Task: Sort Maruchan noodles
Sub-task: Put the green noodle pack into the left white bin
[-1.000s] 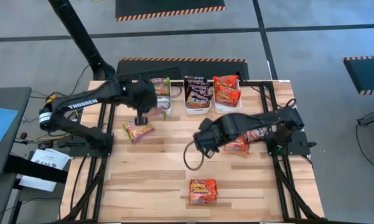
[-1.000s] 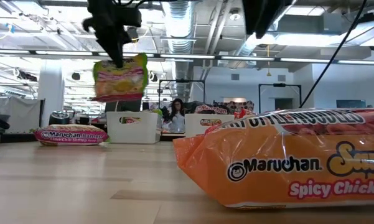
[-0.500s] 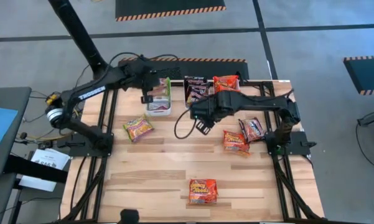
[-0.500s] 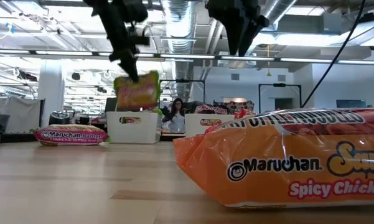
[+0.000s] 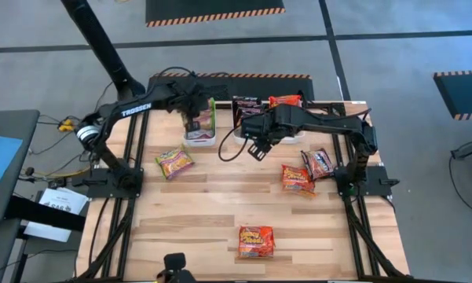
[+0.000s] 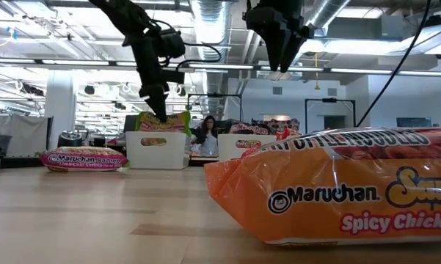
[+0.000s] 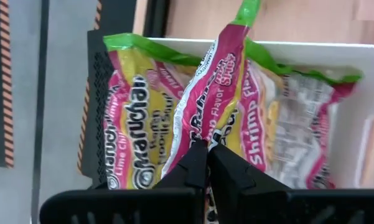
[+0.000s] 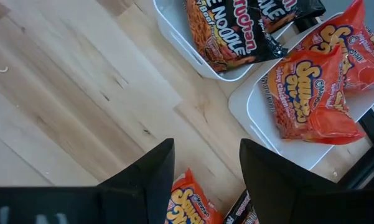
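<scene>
The setting was a robotics lab or open industrial test space. A wooden table (image 5: 196,212) stood on a black metal frame (image 5: 360,236) over a grey concrete floor (image 5: 408,55) with hazard-striped mats (image 5: 212,9). Exposed ducts (image 6: 213,22), strip lighting, and distant workbenches appeared behind, where a person (image 6: 208,128) sat.

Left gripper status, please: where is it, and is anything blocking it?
Left gripper shut on green packet, lowering into left tub. Right gripper open, empty, above table. Nothing blocking.
</scene>
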### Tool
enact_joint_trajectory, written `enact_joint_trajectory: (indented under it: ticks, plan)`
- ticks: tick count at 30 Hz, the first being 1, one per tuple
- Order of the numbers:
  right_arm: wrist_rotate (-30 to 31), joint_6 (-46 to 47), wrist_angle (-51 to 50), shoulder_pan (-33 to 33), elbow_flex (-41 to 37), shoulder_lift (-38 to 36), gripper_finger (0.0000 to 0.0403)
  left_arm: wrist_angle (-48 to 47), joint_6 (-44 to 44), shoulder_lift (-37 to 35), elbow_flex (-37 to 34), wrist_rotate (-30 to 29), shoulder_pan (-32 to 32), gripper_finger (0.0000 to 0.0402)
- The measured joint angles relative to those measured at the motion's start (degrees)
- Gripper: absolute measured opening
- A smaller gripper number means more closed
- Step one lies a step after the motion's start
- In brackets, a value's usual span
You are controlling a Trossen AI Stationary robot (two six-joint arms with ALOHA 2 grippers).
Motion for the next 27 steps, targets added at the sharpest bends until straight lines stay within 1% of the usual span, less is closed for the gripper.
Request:
enact_joint_trajectory:
  ticks: [7, 16, 20, 23, 27]
  plan:
    - [-0.04, -0.01, 0.01, 0.04, 0.00, 0.00, 0.0205, 5.29, -1.81, 0.55, 0.00, -0.45, 0.29, 0.0000]
    - [-0.06, -1.40, -0.03, 0.04, 0.00, 0.00, 0.0205, 5.02, -2.18, 0.55, -0.04, -0.44, 0.75, 0.0004]
    - [-0.08, -2.81, -0.01, 0.04, 0.00, 0.00, 0.0205, 3.72, -2.70, 0.55, -0.04, 1.11, 0.75, 0.0026]
    - [-0.08, -2.92, -0.02, 0.04, 0.00, 0.00, 0.0205, 2.76, -3.01, 0.55, -0.04, 2.53, 0.75, 0.0052]
    - [-0.08, -3.42, -0.01, 0.02, 0.00, 0.00, 0.0205, 1.87, -4.77, 0.55, -0.04, 2.32, 0.73, 0.0090]
